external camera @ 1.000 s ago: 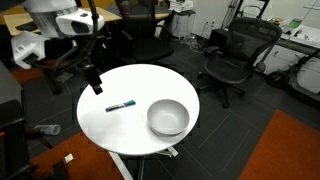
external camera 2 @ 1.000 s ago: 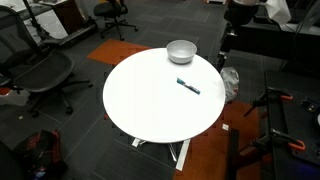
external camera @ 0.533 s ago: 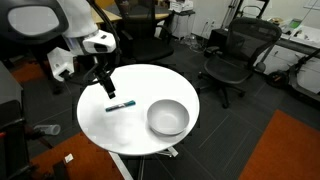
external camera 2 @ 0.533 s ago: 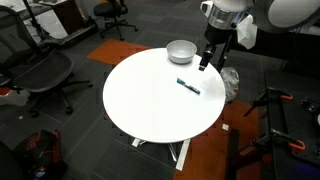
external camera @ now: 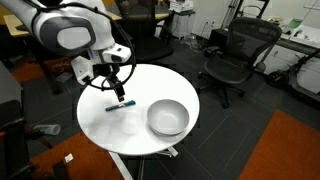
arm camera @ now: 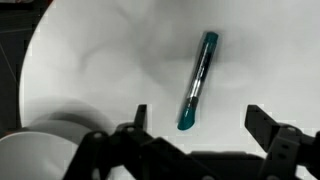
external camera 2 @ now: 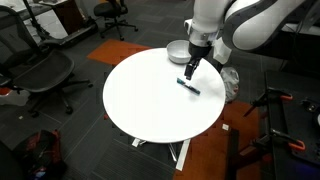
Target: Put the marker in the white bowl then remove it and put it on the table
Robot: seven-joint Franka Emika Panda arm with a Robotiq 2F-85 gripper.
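Observation:
The marker [arm camera: 196, 82], dark with a teal end, lies flat on the round white table [external camera: 100, 122]. It shows in both exterior views [external camera: 120, 105] [external camera 2: 188, 85]. The white bowl [external camera: 168, 117] stands upright near the table's edge, also in an exterior view [external camera 2: 178, 51], and its rim shows at the wrist view's lower left [arm camera: 40, 150]. My gripper [arm camera: 198, 122] is open and empty. It hangs just above the marker, with the marker's teal end between the two fingers [external camera: 120, 92] [external camera 2: 189, 68].
Black office chairs [external camera: 230, 55] [external camera 2: 35, 70] stand around the table on dark carpet. An orange floor patch [external camera: 290, 150] lies to one side. The table's edge is close to the bowl.
The arm has moved sideways above the table and come down, from higher up and to one side to directly above the marker. The marker and the bowl have not moved.

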